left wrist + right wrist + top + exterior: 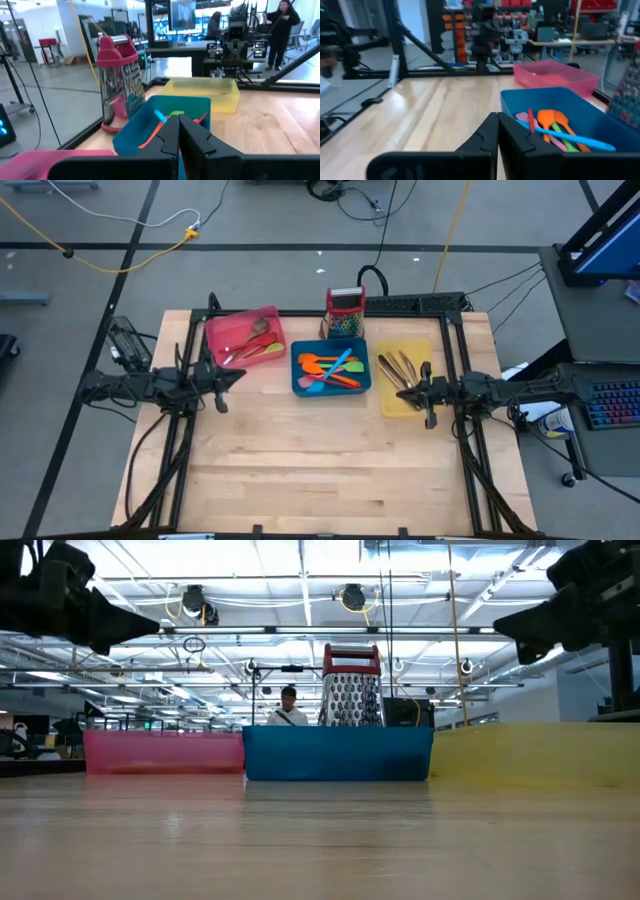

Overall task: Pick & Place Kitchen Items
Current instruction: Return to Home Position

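Observation:
Three trays stand in a row at the table's far side. The pink tray [245, 335] holds a few utensils, the blue tray [330, 370] holds orange, red, green and blue silicone utensils [555, 131], and the yellow tray [405, 375] holds copper-toned cutlery [398, 368]. My left gripper [238, 375] hangs shut and level above the table, by the pink tray's near edge, pointing toward the blue tray. My right gripper [400, 392] is shut and level over the yellow tray's near part, pointing toward the table's left. Neither holds anything.
A steel box grater with a red top [344, 312] stands just behind the blue tray. Bare wood [320, 470] fills the table's near half. Black frame posts run along both sides. People stand in the room beyond the table.

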Robot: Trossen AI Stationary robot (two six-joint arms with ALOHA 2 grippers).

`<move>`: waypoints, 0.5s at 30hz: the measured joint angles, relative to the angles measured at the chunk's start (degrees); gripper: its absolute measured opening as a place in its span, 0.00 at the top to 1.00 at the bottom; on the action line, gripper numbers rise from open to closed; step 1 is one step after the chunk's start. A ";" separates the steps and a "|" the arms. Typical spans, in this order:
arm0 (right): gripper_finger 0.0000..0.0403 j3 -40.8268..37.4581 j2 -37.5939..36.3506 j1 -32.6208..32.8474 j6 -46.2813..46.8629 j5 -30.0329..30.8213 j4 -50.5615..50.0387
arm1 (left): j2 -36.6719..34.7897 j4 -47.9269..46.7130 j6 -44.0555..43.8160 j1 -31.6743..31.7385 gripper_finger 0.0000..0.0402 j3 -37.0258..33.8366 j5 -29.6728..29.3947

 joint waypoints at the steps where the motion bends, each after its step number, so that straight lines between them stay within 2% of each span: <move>1: 1.00 -0.20 -0.72 0.00 -0.17 -1.02 -0.03 | -0.66 0.46 0.41 0.00 0.98 -0.60 0.00; 4: 1.00 -1.16 -2.79 0.00 -0.89 -2.73 -0.22 | -1.80 2.29 1.53 0.00 0.98 -2.24 -0.03; 15: 1.00 -4.85 -8.13 0.00 -1.70 -2.35 -0.11 | -1.75 2.81 2.09 0.00 0.99 -3.21 -1.09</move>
